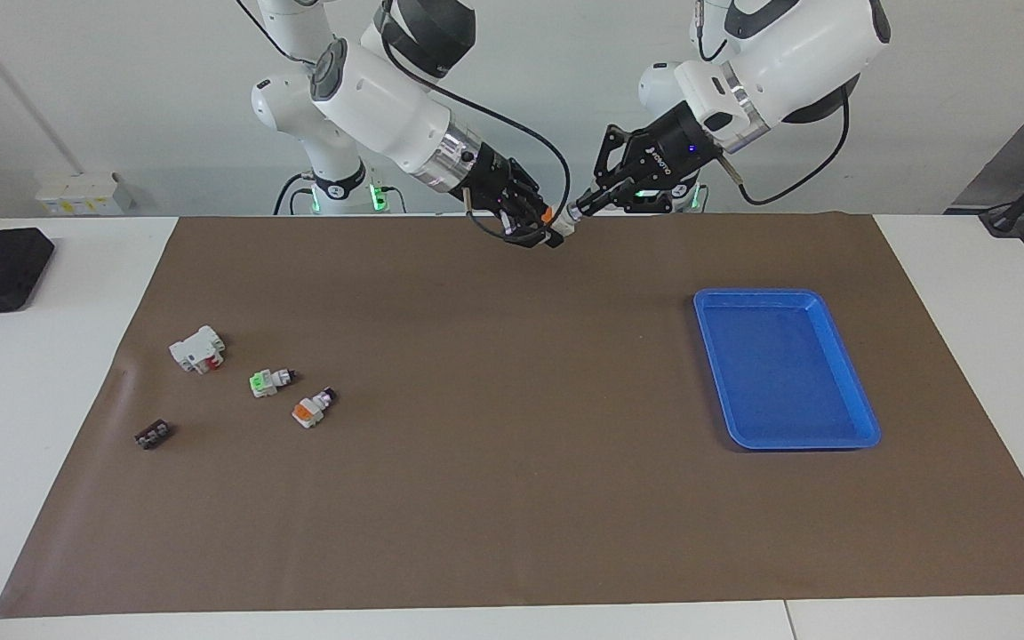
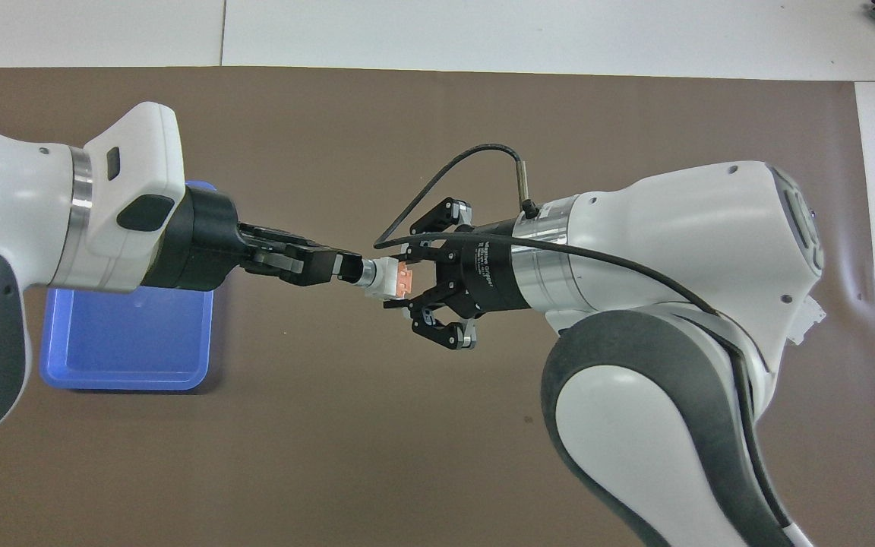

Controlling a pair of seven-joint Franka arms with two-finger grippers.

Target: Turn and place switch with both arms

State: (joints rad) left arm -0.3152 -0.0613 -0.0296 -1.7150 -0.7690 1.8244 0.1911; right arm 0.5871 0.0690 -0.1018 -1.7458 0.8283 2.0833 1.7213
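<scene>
The switch [image 1: 560,228] hangs in the air between both grippers, over the middle of the brown mat. Its white body and orange block show in the overhead view [image 2: 390,276]. My left gripper [image 1: 578,212] is shut on the switch's dark knob end, seen from above [image 2: 345,267]. My right gripper [image 1: 545,229] grips the orange block end from the opposite direction, its fingers on either side of the block [image 2: 404,280]. The switch lies roughly level.
A blue tray [image 1: 779,364] lies on the mat toward the left arm's end, partly under the left arm from above [image 2: 126,349]. Toward the right arm's end lie a green-faced switch [image 1: 267,382], an orange-and-white twin switch [image 1: 309,409], a white block [image 1: 197,348] and a small dark part [image 1: 152,434].
</scene>
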